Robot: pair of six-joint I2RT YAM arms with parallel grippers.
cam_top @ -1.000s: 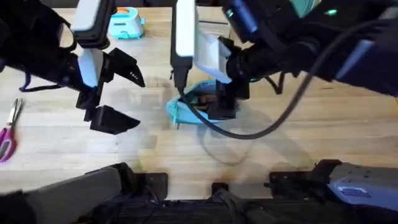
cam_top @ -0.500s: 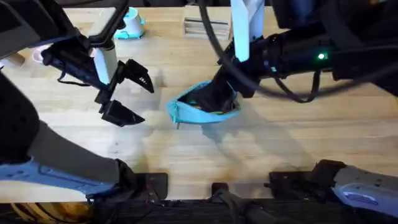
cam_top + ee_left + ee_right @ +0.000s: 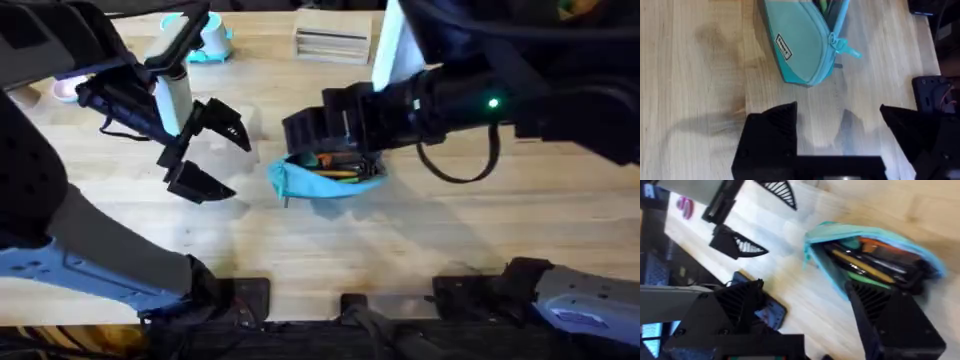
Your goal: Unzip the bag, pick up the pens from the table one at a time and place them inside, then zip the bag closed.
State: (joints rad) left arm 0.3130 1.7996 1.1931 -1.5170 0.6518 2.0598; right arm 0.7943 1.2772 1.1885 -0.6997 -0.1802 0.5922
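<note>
Overhead, we saw that our right gripper (image 3: 315,130) had lifted out of the pencil pouch (image 3: 327,178) within the last second, its jaws spread and empty just above the mouth it had been buried in. Beneath them the pouch lay unzipped on the wooden table (image 3: 450,230), with orange, yellow and green pens (image 3: 867,265) lying inside. Our left gripper (image 3: 205,150) had drifted a little nearer, jaws wide apart, holding nothing, with the pouch's zipper pull (image 3: 844,46) a short way ahead of them. We judged the loading done or nearly so, and zipping next.
</note>
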